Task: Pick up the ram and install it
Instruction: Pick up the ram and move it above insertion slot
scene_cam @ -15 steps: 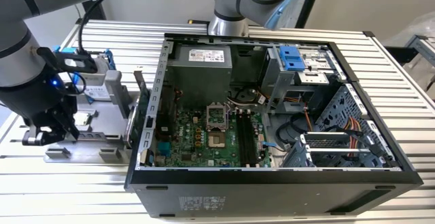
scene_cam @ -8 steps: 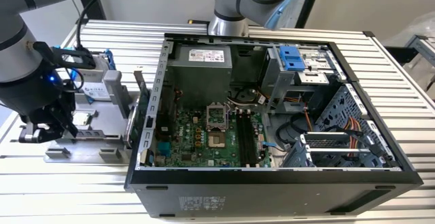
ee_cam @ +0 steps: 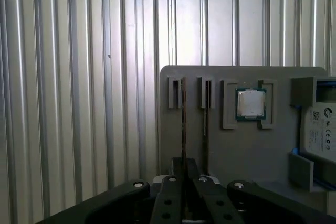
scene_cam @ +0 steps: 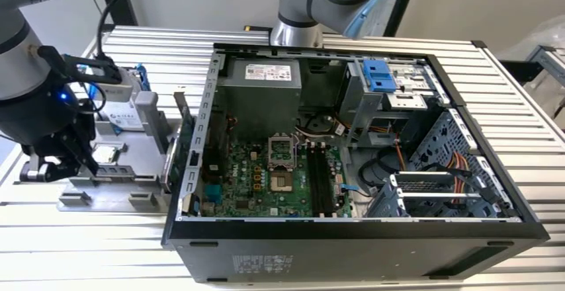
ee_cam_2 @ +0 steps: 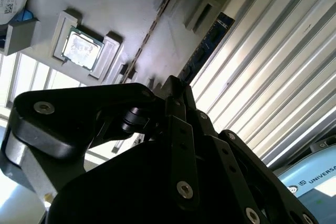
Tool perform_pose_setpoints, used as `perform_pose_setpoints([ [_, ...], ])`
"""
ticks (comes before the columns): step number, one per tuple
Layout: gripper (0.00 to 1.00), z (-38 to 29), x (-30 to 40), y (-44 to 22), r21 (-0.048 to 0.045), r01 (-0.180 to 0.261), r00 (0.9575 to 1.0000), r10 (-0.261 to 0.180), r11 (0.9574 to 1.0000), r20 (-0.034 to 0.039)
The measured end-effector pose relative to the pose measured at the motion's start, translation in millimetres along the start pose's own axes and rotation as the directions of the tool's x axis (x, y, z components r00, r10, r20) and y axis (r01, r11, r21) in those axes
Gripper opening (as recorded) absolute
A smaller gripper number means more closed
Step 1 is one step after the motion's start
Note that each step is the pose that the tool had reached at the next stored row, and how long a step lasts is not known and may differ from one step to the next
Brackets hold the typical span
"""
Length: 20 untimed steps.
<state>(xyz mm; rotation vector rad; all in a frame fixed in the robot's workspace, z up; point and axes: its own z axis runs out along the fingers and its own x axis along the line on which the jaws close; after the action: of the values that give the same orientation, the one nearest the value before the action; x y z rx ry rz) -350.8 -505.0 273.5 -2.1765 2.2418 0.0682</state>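
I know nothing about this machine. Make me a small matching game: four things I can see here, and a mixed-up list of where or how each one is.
Things:
1. ram
2. processor chip
3. motherboard
4. table

Places or looks:
A. lying flat in a square recess of the grey holder
B. ribbed and silver
C. on edge, clamped in the gripper
D. inside the open computer case

Pairs: 1-C, 2-A, 3-D, 4-B
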Motion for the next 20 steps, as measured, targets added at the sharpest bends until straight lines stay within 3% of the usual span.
perform_pose_setpoints([
  [20, 0.0, -20.0, -0.8, 0.4, 0.0, 0.0, 1.0, 0.0, 1.0, 0.0],
])
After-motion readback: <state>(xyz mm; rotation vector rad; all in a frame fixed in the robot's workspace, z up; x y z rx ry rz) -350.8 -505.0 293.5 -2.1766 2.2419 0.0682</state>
